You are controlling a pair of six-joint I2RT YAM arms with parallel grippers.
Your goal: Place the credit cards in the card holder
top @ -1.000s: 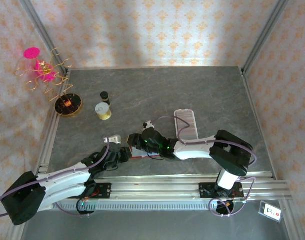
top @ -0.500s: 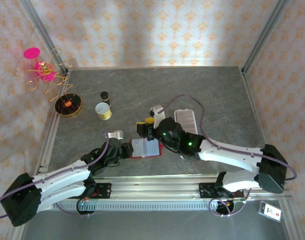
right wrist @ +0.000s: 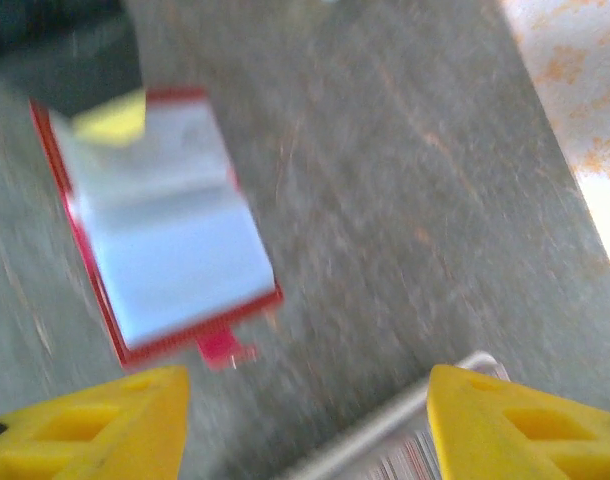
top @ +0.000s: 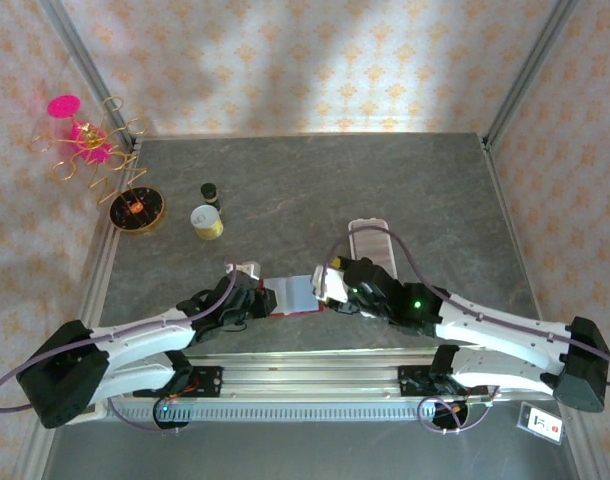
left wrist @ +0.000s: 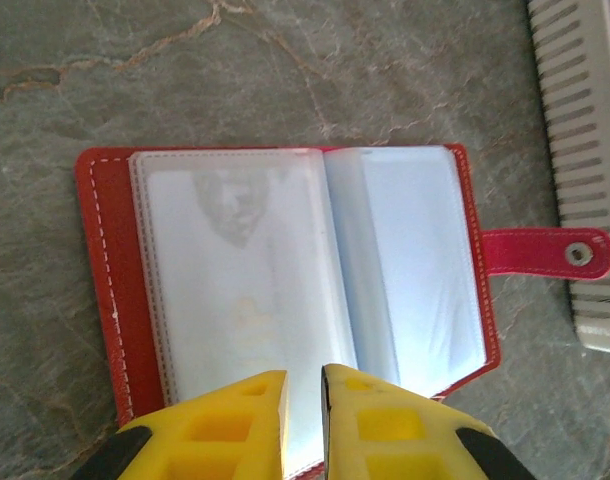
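Red card holder (left wrist: 285,280), likely floppy with slick sleeves, pin near spine; left gripper (left wrist: 305,380) nearly closed, right gripper (right wrist: 305,388) spread wide.

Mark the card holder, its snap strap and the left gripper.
card holder (left wrist: 105,280): left wrist view, red left cover.
snap strap (left wrist: 530,252): left wrist view, red tab.
left gripper (left wrist: 305,380): left wrist view, between yellow fingertips.

No legible text; white tag (top: 543,423) marks unreadable
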